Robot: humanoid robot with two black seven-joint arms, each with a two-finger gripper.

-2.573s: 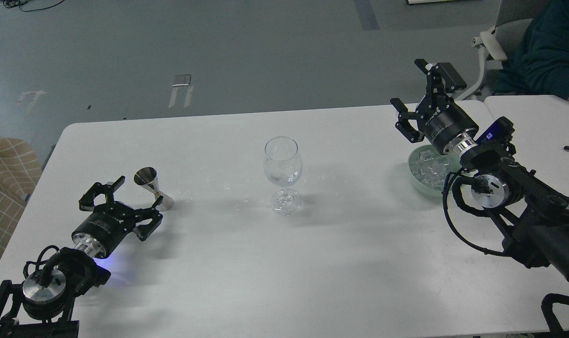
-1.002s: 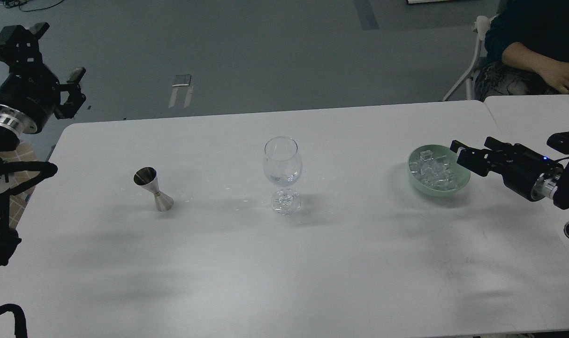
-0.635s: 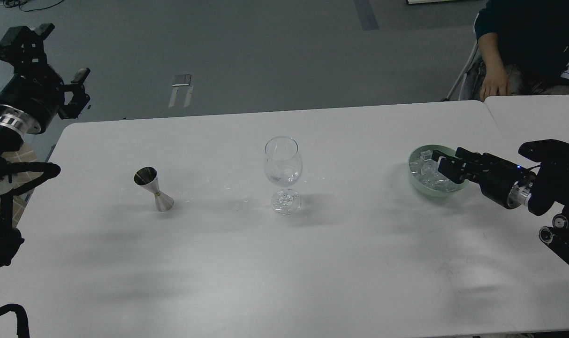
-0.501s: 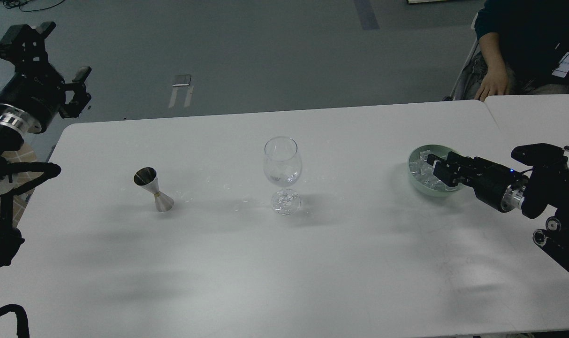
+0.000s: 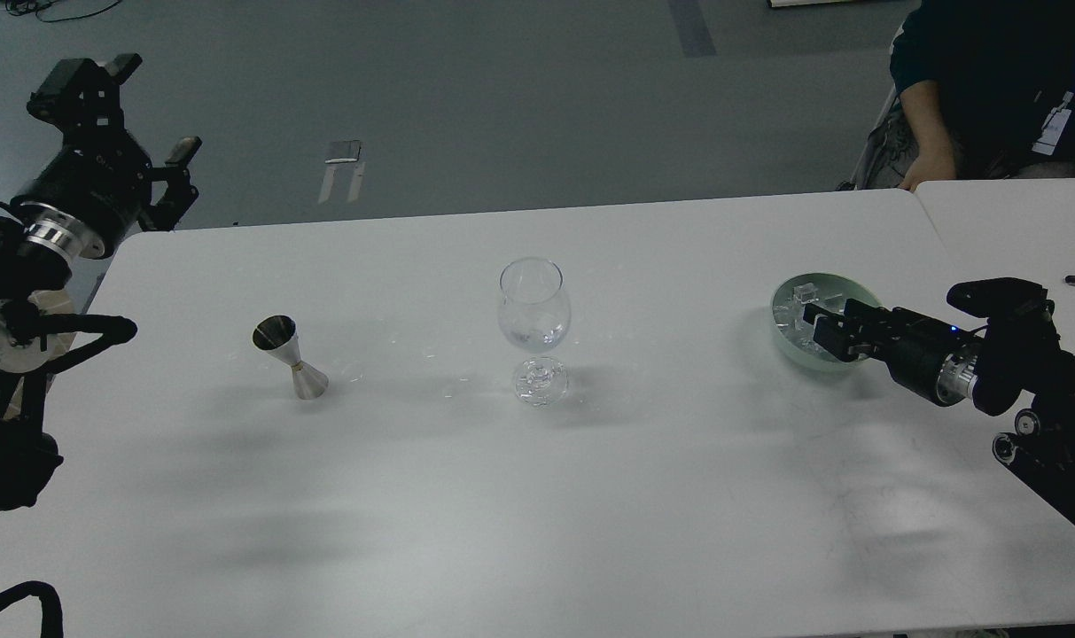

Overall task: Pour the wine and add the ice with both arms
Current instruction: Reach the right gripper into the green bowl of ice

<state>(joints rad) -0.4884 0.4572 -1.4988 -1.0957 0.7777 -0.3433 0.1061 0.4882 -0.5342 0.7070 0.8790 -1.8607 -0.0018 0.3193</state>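
At three o'clock, our right black gripper (image 5: pixel 819 326) hides much ice (image 5: pixel 803 292) in the pale green bowl (image 5: pixel 790 347), jaws unreadable. Left black gripper (image 5: pixel 138 111), ten o'clock, gapes empty.

No legible text, labels or numbers anywhere

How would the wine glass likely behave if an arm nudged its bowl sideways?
The wine glass would probably tip easily: a wide bowl stands high on a thin stem over a small foot. It looks like thin clear glass, so likely fragile. Being nearly empty, it is probably light.
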